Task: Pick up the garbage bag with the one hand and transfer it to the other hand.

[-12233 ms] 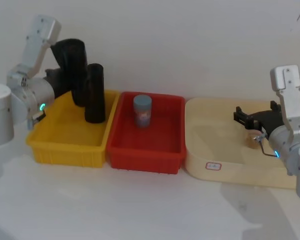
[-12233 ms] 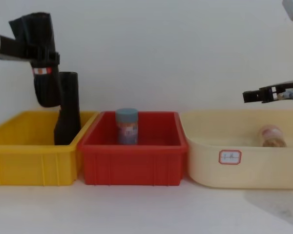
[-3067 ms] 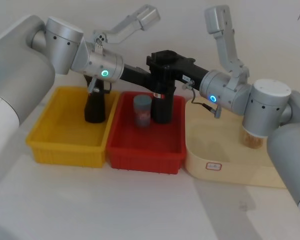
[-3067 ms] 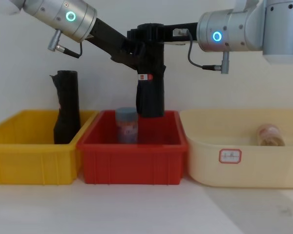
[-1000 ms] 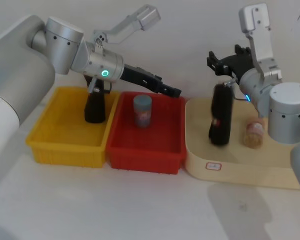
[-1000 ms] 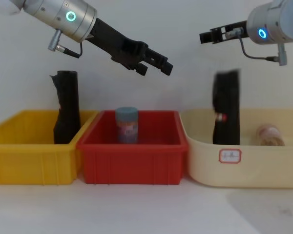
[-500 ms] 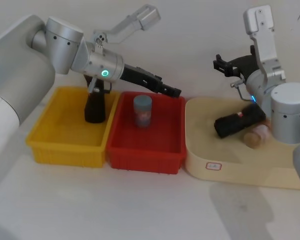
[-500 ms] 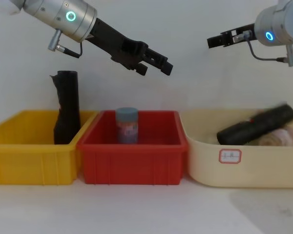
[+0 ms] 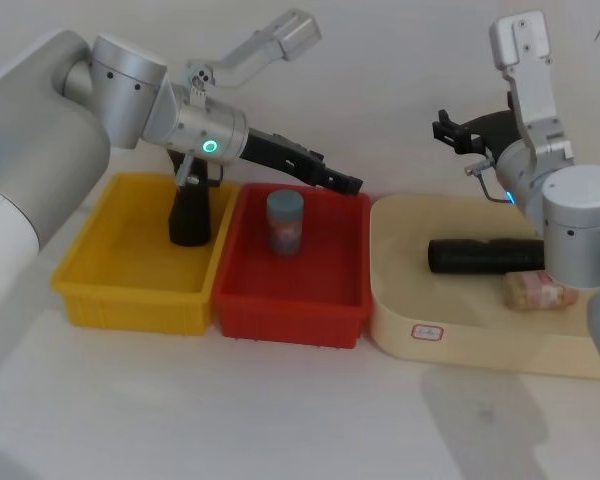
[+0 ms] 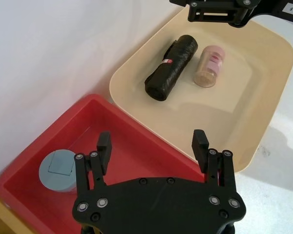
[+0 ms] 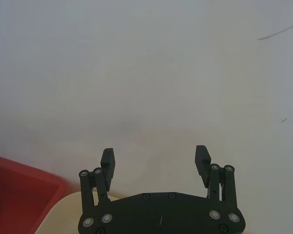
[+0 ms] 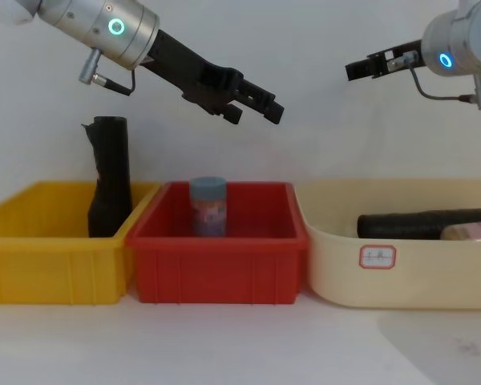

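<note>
Head view: the tall black glossy roll of garbage bags point(image 9: 483, 256) lies flat on its side in the cream oval plastic tub point(image 9: 410, 300), touching or just beside a small pinkish jar point(image 9: 533, 292) lying next to it. The long black two-finger gripper on the blue-lit silver arm point(image 9: 448, 130) hangs above the tub's rear rim, holding nothing; the long black two-finger gripper on the green-lit silver arm point(image 9: 346, 183) sits over the back of the red plastic bin point(image 9: 292, 300), left of the tub, also empty. Left wrist view: green-lit gripper's fingers point(image 10: 200, 145) spread wide with nothing between; the roll's white-and-red label band shows, and the roll and jar lie side by side, close but maybe not touching. Right wrist view: blue-lit gripper's fingers point(image 11: 203, 159) wide apart, pointing at the bare wall, nothing gripped. Chest view: roll is low in the tub, below rim height, jar in front of its right end; a blue-lidded jar point(image 12: 208, 206) stands in the red bin, and an unlabelled black roll point(image 12: 110, 176) stands in the yellow plastic bin point(image 12: 48, 265) beyond it. Risks, my read: if a regrasp is needed, a flat glossy round roll could slip or roll out of a pinch; the jar crowds one end, so a finger may clip it; a low approach may hit the tub wall; picking the unlabelled roll would be the wrong object.
</note>
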Controlling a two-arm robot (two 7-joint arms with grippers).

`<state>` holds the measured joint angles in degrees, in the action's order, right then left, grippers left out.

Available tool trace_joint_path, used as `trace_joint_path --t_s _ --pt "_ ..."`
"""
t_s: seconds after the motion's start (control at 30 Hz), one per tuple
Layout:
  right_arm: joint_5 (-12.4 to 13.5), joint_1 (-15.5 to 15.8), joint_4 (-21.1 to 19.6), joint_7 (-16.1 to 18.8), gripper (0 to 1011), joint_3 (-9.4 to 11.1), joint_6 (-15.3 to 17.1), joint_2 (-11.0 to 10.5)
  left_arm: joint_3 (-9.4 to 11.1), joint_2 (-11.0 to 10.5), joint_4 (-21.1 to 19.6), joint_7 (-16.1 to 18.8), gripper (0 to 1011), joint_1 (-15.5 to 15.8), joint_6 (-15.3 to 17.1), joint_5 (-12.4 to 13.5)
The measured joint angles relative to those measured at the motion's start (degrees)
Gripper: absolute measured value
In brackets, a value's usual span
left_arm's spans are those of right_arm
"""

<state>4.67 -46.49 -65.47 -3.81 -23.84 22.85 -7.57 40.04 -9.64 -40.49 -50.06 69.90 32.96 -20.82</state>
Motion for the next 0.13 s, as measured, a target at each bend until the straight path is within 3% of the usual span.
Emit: trace_joint_path --t_s 0.13 --pt "-0.09 -0.01 0.01 -0.08 1000 0.00 0.04 -0.02 0.00 0.00 0.00 0.00 1000 0.00 0.00 0.00"
